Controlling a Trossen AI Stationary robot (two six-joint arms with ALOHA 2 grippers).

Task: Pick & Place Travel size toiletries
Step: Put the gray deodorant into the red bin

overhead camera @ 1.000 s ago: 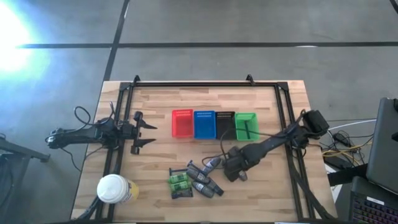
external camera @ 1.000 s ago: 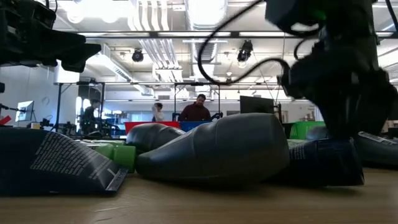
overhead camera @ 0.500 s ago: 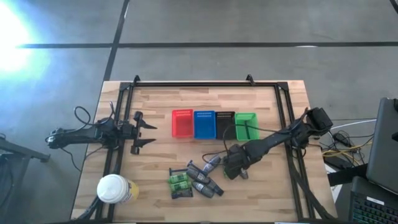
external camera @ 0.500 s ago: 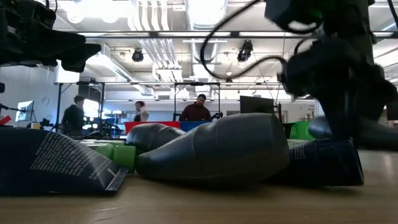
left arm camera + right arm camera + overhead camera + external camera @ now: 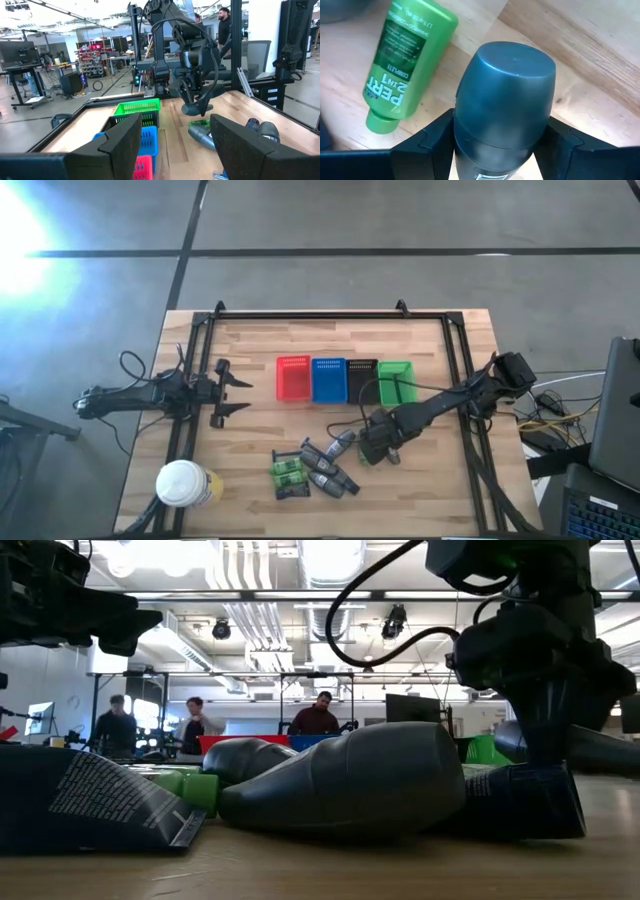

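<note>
Green "PERT 2 IN 1 COMPLETE" bottle point(image 5: 406, 60)

A small green bottle point(image 5: 410, 60) lying on the wooden table is showing white lettering reading "PERT 2 IN 1" and "COMPLETE" on its label; the finer print above it is too small to read. A dark packet point(image 5: 90, 802) is showing white print, also unreadable.

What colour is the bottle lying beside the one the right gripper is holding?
Green bottle, white lettering; clearest in the right wrist view.
</note>
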